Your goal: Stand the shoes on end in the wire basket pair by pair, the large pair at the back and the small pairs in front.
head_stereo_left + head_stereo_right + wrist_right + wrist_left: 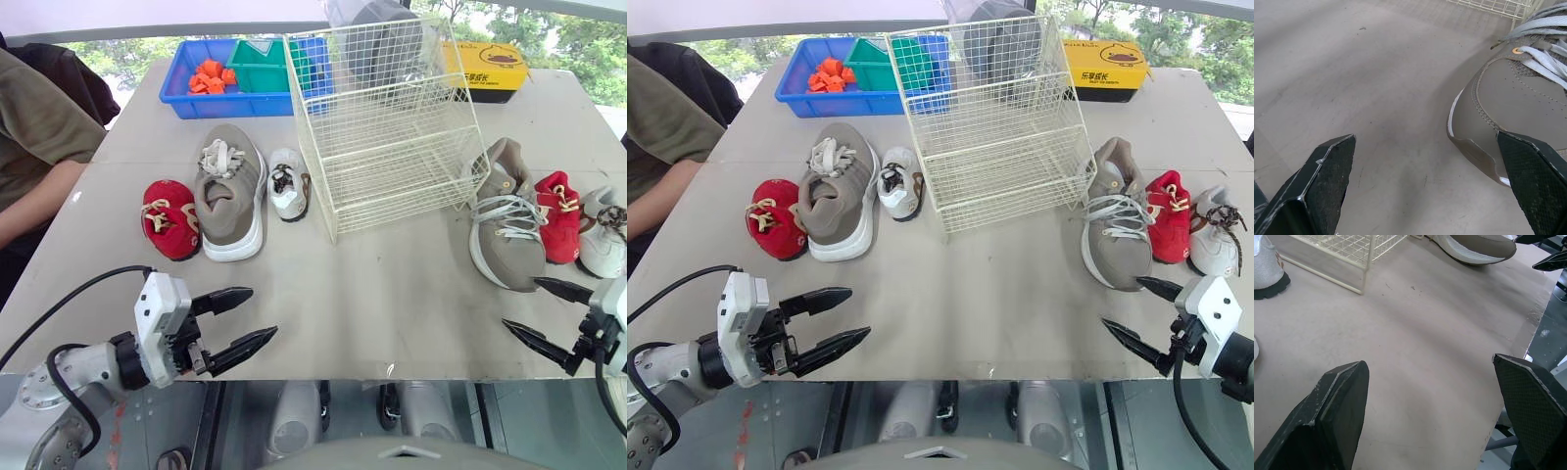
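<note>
Shoes [231, 191] lie flat on the bench [392, 304], three on each side of the empty wire basket [392, 127], probably so each arm reaches its half. Left end effector [262, 312] and right end effector [521, 303] hover at the near edge, fingers apart, holding nothing.

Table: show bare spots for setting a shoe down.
Widest bare stretch: in front of the wire basket, between the left gripper and right gripper. Another behind the right shoes, beside the yellow box. Crowded: beside the basket, with those and the left shoes, and the back edge around the blue tray.
</note>
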